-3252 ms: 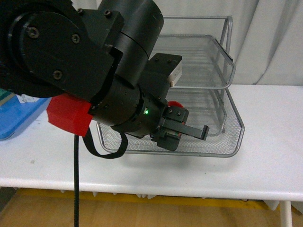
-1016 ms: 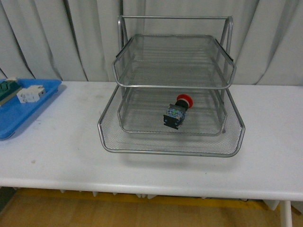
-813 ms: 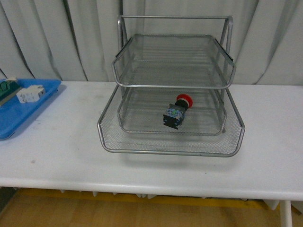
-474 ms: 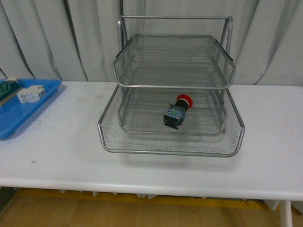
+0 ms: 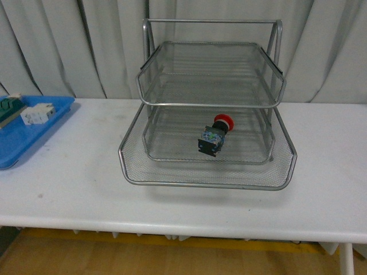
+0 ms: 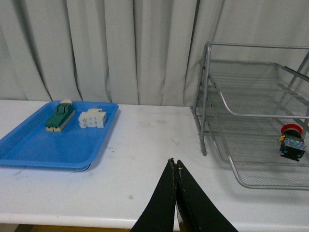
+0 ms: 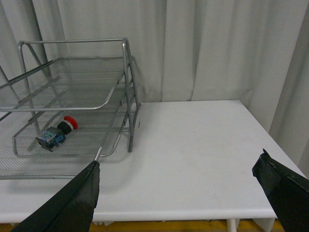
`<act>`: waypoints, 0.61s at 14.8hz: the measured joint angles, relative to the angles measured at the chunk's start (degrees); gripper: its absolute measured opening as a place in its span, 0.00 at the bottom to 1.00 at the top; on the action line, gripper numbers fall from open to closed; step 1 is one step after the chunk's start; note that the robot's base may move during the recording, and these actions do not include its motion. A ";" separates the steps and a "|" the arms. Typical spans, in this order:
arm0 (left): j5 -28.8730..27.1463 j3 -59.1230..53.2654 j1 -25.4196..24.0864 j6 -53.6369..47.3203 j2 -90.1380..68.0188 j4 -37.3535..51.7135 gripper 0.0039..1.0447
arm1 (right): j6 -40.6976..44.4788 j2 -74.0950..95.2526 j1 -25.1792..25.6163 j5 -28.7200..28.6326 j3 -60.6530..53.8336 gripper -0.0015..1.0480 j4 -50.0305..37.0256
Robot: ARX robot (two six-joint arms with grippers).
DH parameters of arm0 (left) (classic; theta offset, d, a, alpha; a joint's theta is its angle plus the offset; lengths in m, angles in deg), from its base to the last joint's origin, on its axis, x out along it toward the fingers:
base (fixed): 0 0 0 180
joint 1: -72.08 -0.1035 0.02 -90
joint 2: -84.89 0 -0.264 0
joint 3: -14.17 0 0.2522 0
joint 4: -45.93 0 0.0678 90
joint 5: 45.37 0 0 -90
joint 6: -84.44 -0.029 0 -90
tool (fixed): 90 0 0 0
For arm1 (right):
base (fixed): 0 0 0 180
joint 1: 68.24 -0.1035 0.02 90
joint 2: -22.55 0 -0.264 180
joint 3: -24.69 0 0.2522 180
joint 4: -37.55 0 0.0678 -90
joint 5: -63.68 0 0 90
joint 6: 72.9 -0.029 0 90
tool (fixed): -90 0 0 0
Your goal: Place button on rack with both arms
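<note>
The left end effector (image 6: 174, 163) hangs over the bench (image 6: 145, 145), its fingers pressed together on nothing. Off to the left, a blue tray (image 5: 23, 146) carries a green-and-cream block (image 6: 59, 116) and a white terminal block (image 6: 91, 118). In the middle, the button (image 5: 213, 136) lies on its side inside the wire-mesh rack (image 5: 172, 175), seemingly on the bottom tier, with nothing gripping it. The right end effector (image 7: 177, 166) is spread wide and empty, well clear of the rack. The placement looks finished, and nothing seems left beyond parking both arms.
</note>
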 joint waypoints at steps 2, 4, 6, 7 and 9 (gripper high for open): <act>0.02 0.02 0.00 0.00 9.27 -10.08 0.01 | 0.00 0.00 0.00 0.02 0.00 0.94 0.04; 0.02 0.09 0.00 0.00 9.25 -9.94 0.01 | 0.00 0.00 0.00 -0.02 0.00 0.94 -0.07; -0.04 0.02 0.00 0.00 9.25 -10.36 0.01 | 0.00 0.00 0.00 0.00 0.00 0.94 0.02; 0.00 0.02 0.00 0.00 9.27 -9.94 0.01 | 0.00 0.00 0.00 0.00 0.00 0.94 0.02; -0.02 0.02 0.00 0.00 9.27 -10.10 0.01 | 0.00 0.00 0.00 0.00 0.00 0.94 0.00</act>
